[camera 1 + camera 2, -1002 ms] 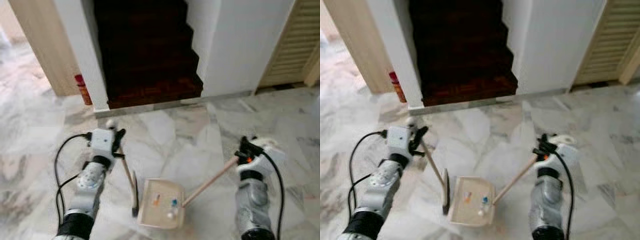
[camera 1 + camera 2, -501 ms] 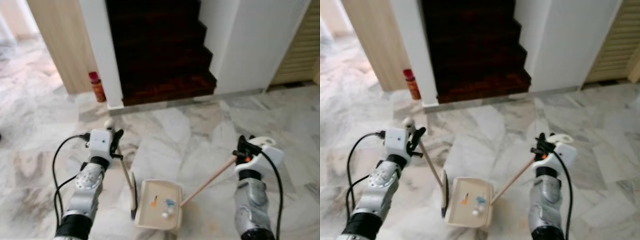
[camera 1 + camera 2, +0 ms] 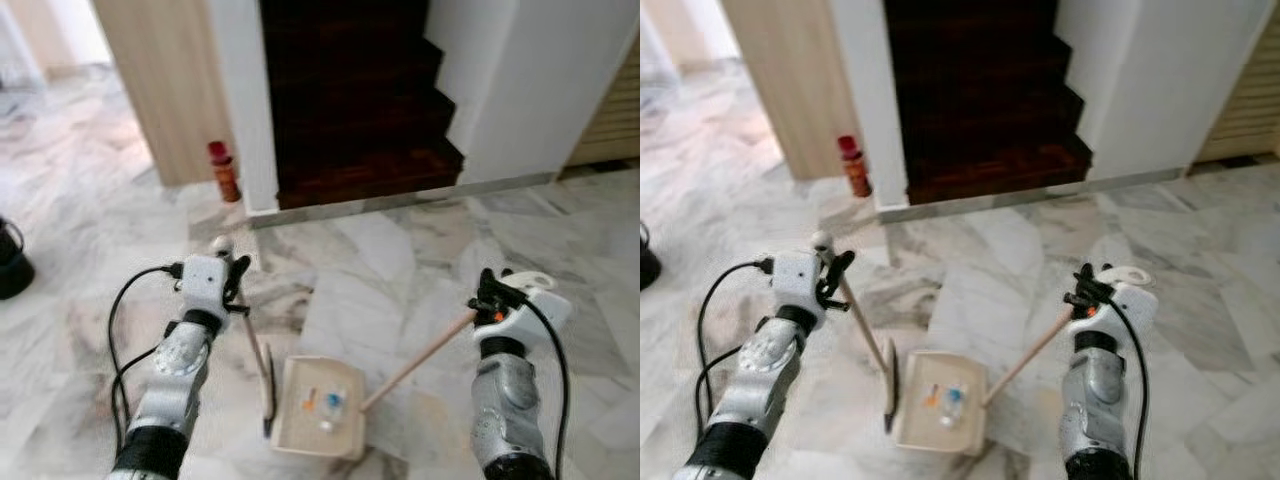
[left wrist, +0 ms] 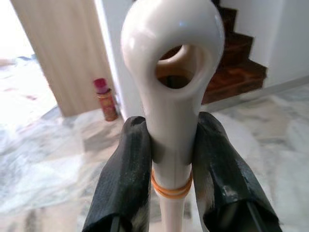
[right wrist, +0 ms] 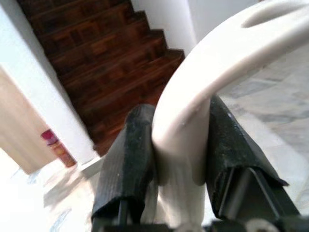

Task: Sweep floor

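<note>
Down at the robot's feet, a cream dustpan (image 3: 322,407) sits flat on the floor (image 3: 400,260), holding a few small scraps (image 3: 327,405), orange, blue and white. Its long wooden handle slants up to the right end effector (image 3: 490,300), whose black fingers (image 5: 130,159) are clamped on the white looped grip at the top. Just left of the dustpan stands the broom (image 3: 262,372), its dark head touching the floor beside the pan's edge; the left end effector (image 3: 235,285) is clamped on the white ring-ended top of the stick, fingers (image 4: 126,183) pressed on either side above an orange band. The floor is polished grey-and-white marble in large veined slabs. Farther off, a dark wooden staircase (image 3: 355,110) rises between white walls, with a pale wood panel (image 3: 170,80) to its left and a red bottle (image 3: 224,171) standing at the foot of the white wall. A slatted door (image 3: 612,120) shows at the far right, and a dark round object (image 3: 12,262) sits on the floor at the far left. Compared with a second ago, the whole scene has shifted right in the head views, bringing the dark object into frame, while both end effectors keep the same grips and the pan and broom sit alike.
</note>
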Tool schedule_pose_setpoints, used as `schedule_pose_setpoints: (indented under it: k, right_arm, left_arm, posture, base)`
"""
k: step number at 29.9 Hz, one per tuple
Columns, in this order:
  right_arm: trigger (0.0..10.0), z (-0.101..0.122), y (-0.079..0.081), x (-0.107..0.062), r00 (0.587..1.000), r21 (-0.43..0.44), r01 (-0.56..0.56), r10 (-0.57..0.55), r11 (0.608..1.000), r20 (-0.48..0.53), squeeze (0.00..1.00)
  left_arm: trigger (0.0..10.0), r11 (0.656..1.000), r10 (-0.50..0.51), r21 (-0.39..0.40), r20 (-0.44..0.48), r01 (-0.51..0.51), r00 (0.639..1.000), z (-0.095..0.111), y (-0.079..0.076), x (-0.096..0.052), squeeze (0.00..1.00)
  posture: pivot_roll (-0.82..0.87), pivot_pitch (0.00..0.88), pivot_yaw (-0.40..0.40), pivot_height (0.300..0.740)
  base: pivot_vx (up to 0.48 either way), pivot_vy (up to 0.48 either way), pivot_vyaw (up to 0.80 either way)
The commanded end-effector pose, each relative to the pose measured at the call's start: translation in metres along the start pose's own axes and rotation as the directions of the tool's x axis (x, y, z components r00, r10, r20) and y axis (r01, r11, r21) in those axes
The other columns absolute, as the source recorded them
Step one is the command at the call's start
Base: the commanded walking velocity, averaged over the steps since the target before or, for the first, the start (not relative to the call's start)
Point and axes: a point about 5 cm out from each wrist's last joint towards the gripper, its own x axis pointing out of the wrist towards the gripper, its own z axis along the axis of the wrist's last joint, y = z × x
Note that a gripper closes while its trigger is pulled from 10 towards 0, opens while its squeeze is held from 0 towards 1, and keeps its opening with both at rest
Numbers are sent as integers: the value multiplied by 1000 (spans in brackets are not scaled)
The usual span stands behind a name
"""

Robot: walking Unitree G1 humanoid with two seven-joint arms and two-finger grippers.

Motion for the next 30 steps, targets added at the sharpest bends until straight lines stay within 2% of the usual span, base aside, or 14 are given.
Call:
schedule_pose_setpoints:
  k: [1, 30]
  right_arm:
    - [10000, 12, 1, 5, 998, 46, 3, -5, 999, 58, 0]
    - [10000, 12, 3, 5, 998, 49, 2, -5, 999, 58, 0]
  left_arm:
    - [10000, 1000, -17, 23, 45, 16, 999, 11, -3, 5, 0]
    - [10000, 1000, -17, 25, 41, 16, 999, 12, -1, 5, 0]
  posture:
    - [-52, 0, 41, 740]
    - [-50, 0, 43, 740]
  base:
    - [0, 480, 0]
    - [0, 480, 0]
